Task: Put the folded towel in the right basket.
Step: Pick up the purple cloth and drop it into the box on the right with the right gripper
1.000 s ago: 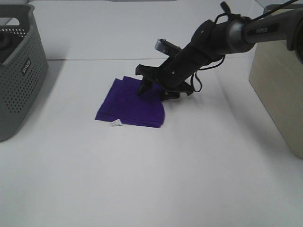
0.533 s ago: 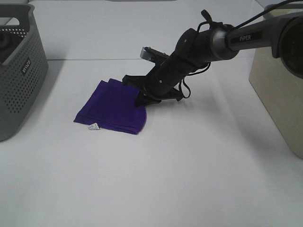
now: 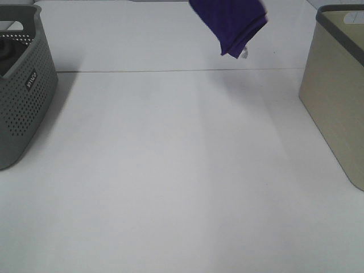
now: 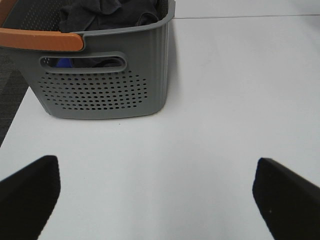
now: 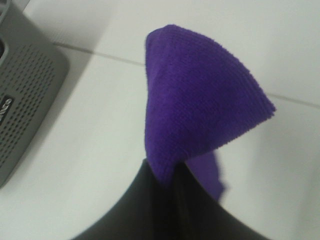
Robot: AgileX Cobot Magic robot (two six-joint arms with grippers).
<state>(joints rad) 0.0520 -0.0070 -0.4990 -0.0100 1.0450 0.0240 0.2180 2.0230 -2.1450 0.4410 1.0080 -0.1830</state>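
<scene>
The folded purple towel (image 3: 230, 21) hangs in the air at the top edge of the exterior view, left of the beige right basket (image 3: 336, 85). The right arm itself is out of that view. In the right wrist view my right gripper (image 5: 172, 182) is shut on the purple towel (image 5: 200, 110), which drapes over the closed fingers. My left gripper (image 4: 155, 195) is open and empty, its dark fingertips (image 4: 27, 187) apart above bare table.
A grey perforated basket (image 3: 23, 91) with dark cloth inside stands at the left edge; it also shows in the left wrist view (image 4: 100, 85), with an orange handle. The white table (image 3: 182, 170) lies between the two baskets.
My right gripper closed on the towel on the table and lifted it up and to the right. The arm has left the exterior view; only the hanging towel shows.
</scene>
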